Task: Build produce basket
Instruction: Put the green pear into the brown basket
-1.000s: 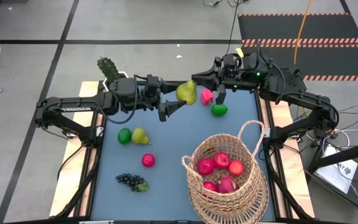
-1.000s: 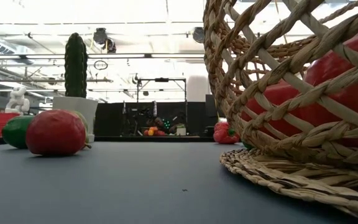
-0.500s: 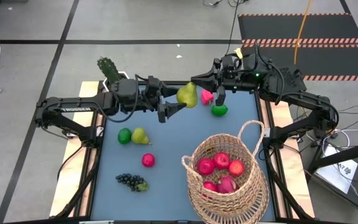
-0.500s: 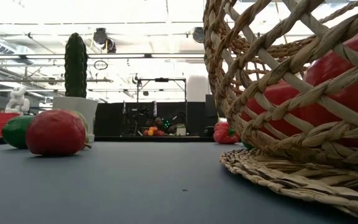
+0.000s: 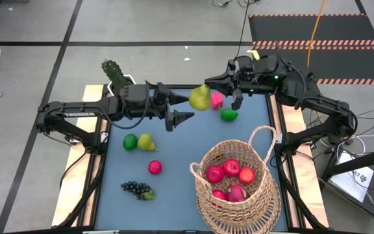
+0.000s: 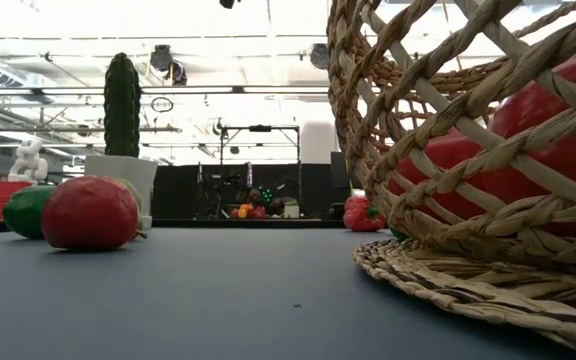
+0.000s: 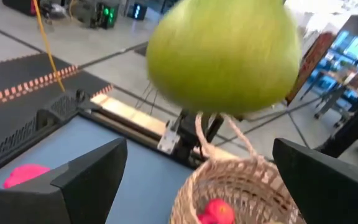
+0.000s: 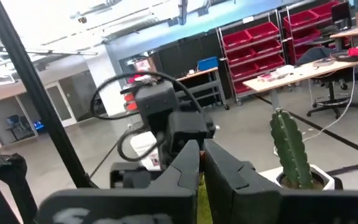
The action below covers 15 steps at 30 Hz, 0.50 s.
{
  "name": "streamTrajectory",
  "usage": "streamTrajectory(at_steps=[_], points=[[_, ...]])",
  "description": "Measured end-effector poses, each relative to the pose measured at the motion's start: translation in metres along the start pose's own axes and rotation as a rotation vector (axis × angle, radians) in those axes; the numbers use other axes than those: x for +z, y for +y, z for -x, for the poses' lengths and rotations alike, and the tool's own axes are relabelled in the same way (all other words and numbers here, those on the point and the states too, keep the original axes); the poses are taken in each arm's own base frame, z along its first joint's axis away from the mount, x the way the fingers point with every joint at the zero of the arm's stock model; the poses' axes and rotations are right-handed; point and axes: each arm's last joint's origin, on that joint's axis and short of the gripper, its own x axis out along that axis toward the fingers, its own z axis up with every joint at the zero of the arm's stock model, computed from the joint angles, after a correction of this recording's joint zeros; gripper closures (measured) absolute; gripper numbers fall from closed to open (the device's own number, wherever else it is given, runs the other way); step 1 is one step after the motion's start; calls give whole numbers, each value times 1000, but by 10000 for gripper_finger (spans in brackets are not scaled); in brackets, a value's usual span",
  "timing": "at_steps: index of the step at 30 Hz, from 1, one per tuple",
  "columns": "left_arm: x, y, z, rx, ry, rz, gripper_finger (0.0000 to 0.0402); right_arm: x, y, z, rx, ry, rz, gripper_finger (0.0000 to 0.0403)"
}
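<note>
Pear (image 5: 200, 97), yellow-green, sits up over the far part of the table (image 5: 174, 162), clamped in the right gripper (image 5: 208, 83), whose fingers are pinched onto its top; the left gripper (image 5: 179, 108) is just beside it w/ fingers spread wide and gripping nothing. Basket (image 5: 236, 185) stands at the near right w/ several red and pink fruits inside. On the table: pink fruit (image 5: 217, 99) and green lime (image 5: 228, 115) near the pear, another lime (image 5: 130, 141), a pear (image 5: 147, 142), red apple (image 5: 154, 167) and grape bunch (image 5: 138, 189) on the left.
</note>
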Motion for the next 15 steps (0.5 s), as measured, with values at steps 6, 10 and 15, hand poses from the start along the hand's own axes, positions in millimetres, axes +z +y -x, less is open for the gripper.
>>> streamTrajectory(at_steps=[6, 10, 15], points=[[-10, 2, 1, 29, 98, 0, 2, 7, 10, 14, 97, 11, 87, 401], [-14, 4, 1, 47, 139, 4, 2, 14, 19, 29, 193, 3, 185, 401], [-14, 4, 1, 53, 142, 25, 2, 22, 31, 52, 274, -18, 370, 401]])
